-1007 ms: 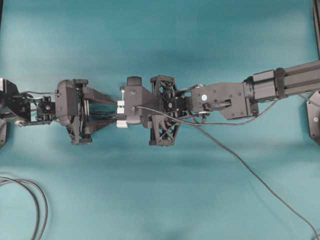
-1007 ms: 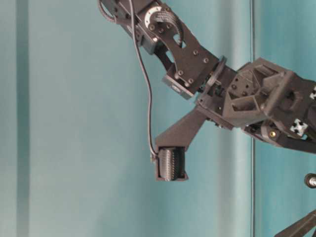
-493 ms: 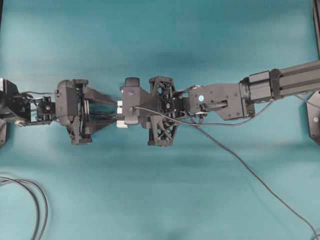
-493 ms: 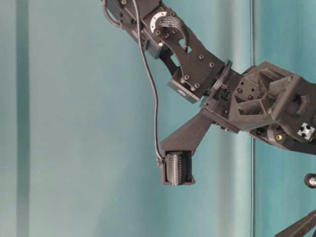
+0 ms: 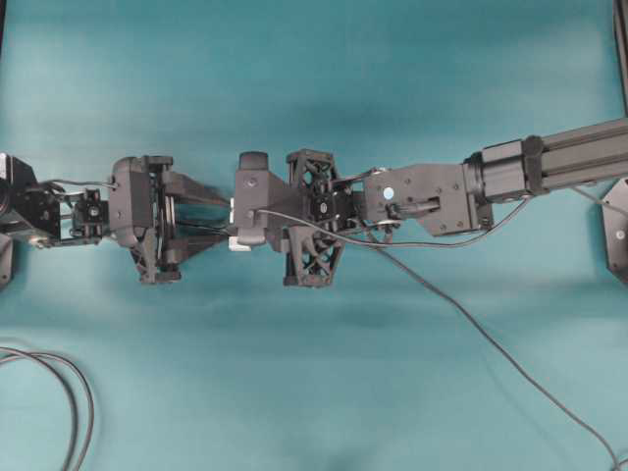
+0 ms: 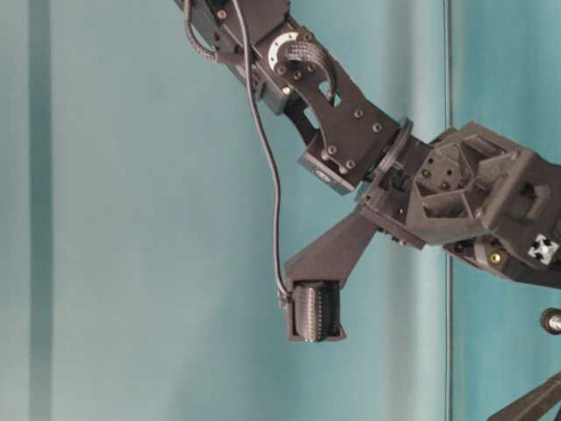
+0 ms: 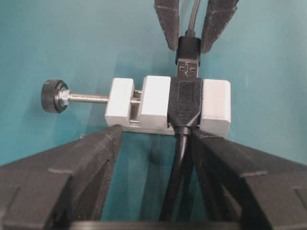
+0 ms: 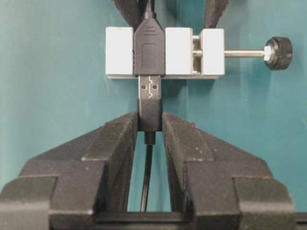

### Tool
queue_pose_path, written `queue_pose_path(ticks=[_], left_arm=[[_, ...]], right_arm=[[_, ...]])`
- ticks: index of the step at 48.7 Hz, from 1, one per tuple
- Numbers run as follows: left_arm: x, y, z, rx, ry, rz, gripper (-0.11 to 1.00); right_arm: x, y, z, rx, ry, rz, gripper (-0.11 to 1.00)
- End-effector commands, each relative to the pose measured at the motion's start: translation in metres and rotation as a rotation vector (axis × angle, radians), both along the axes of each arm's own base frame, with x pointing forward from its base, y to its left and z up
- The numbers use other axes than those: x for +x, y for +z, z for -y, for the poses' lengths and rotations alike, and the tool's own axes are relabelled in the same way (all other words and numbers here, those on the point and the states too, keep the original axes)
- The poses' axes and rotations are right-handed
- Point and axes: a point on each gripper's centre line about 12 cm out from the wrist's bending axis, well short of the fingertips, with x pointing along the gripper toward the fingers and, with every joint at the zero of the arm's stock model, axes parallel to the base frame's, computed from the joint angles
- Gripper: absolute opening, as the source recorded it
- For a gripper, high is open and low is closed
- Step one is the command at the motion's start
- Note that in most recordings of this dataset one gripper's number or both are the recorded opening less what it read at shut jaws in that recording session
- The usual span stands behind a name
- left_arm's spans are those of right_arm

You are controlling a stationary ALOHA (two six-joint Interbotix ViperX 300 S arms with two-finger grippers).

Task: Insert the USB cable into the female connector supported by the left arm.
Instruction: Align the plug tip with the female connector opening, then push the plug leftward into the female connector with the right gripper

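The female connector (image 7: 158,103), a white block with a black band and a knobbed rod (image 7: 52,96), sits at the tips of my left gripper (image 7: 156,134), whose jaws are spread wide against it. In the overhead view the block (image 5: 235,243) lies between both grippers. My right gripper (image 8: 149,120) is shut on the black housing of the USB cable (image 5: 471,319). The cable's silvery plug (image 8: 149,86) meets the mouth of the connector's black socket (image 8: 149,48), with most of the metal still showing. From the left wrist the plug (image 7: 188,69) shows just beyond the block.
Looped dark cables (image 5: 69,402) lie at the table's bottom left. The USB cable trails off to the bottom right over the teal table (image 5: 314,59). The right arm's forearm (image 5: 549,162) crosses the right half.
The right arm has moved left, bringing the plug up to the connector. The left arm and block have stayed still.
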Motion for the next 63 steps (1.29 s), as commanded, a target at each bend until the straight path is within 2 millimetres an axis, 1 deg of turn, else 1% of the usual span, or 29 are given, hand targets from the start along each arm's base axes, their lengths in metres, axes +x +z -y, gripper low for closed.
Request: queue_pose_path(ticks=[1, 18, 38, 51, 63], left_arm=[[0.0041, 0.0053, -0.0001, 0.016, -0.008, 0.028, 0.74], [0.0046, 0.0055, -0.0006, 0.017, -0.007, 0.029, 0.74], [0.0046, 0.0055, -0.0006, 0.017, -0.007, 0.029, 0.74], [0.0046, 0.0055, -0.0001, 0.019, -0.009, 0.029, 0.74], [0.0099, 0.0077, -0.0004, 0.021, -0.010, 0.044, 0.74]], right_arm=[[0.0084, 0.0182, 0.0002, -0.003, 0.002, 0.051, 0.22], [0.0122, 0.0227, 0.0002, 0.002, -0.003, 0.066, 0.22], [0.0121, 0.0167, -0.0020, 0.009, -0.007, 0.053, 0.22], [0.0133, 0.0182, -0.0027, 0.009, -0.005, 0.057, 0.22], [0.0157, 0.0219, -0.0020, 0.007, -0.005, 0.068, 0.22]])
